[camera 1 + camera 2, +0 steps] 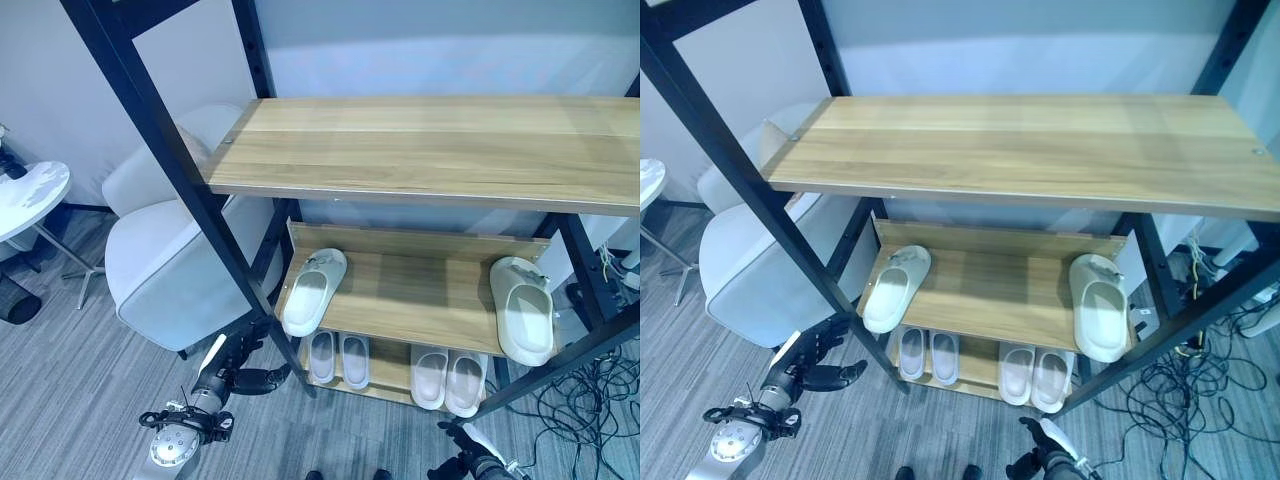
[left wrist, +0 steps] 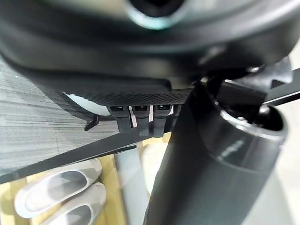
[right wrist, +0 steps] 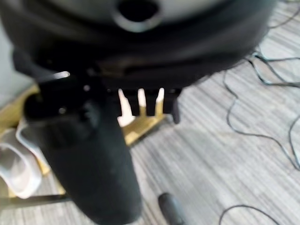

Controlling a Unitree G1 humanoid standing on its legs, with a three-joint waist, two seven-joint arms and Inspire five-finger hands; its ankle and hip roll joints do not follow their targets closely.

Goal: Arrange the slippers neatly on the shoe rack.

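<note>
With both hands low, empty and loosely spread, the left hand [image 1: 238, 372] by the shoe rack [image 1: 420, 155] post and the right hand [image 1: 1045, 455] near the floor, the two middle-shelf slippers [image 1: 314, 290] [image 1: 523, 309] lie well apart, so the next move likely calls for pairing them.

The left arm is seen rising from the lower left, its silver-grey wrist low and the dark left hand [image 1: 238, 368] held forward and up. Its fingers [image 1: 262, 378] are spread and loosely extended, closed round nothing, with the black thumb set apart. The right hand [image 1: 1045, 455] is seen at the lower edge, low and pointing forward; its fingers are spread and extended.
</note>
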